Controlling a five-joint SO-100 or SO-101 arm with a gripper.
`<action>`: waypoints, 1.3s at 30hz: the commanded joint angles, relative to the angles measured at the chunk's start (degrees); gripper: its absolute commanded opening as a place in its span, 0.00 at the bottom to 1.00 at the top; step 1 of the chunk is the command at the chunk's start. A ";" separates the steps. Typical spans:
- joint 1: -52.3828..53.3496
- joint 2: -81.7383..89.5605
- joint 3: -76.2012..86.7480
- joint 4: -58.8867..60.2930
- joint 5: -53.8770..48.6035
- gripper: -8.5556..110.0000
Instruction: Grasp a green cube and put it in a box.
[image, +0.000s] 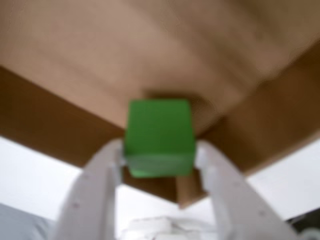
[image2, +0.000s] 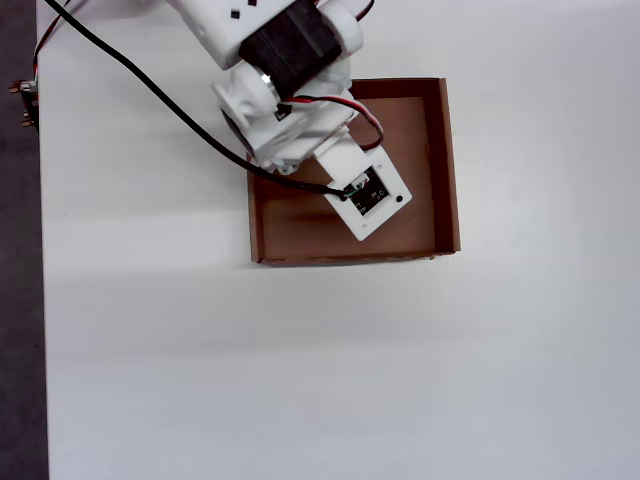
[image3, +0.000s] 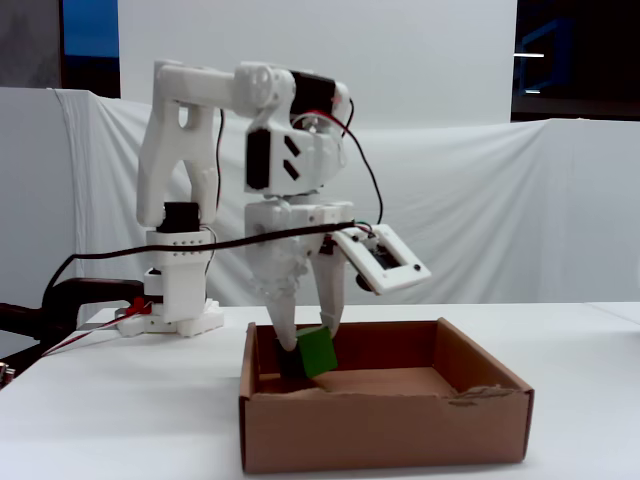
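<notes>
My gripper (image: 159, 151) is shut on the green cube (image: 159, 131), with a white finger pressed against each side of it. In the fixed view the cube (image3: 320, 352) hangs tilted at the fingertips of the gripper (image3: 311, 343), down inside the brown cardboard box (image3: 380, 430) near its back left part and just above the floor. The wrist view shows the box's bottom and a corner of its wall (image: 40, 117) behind the cube. From overhead, the arm and its camera mount hide the cube and the fingers over the box (image2: 446, 160).
The arm's base (image3: 180, 300) stands behind and to the left of the box on the white table (image2: 400, 360). A black cable (image2: 150, 90) trails from the arm toward the table's left edge. White cloth screens stand behind the table.
</notes>
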 joint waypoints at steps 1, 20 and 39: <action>-0.53 0.44 -2.72 -0.62 0.26 0.19; -1.49 -0.35 0.35 -2.55 0.53 0.20; 2.37 9.14 3.60 -0.35 3.69 0.25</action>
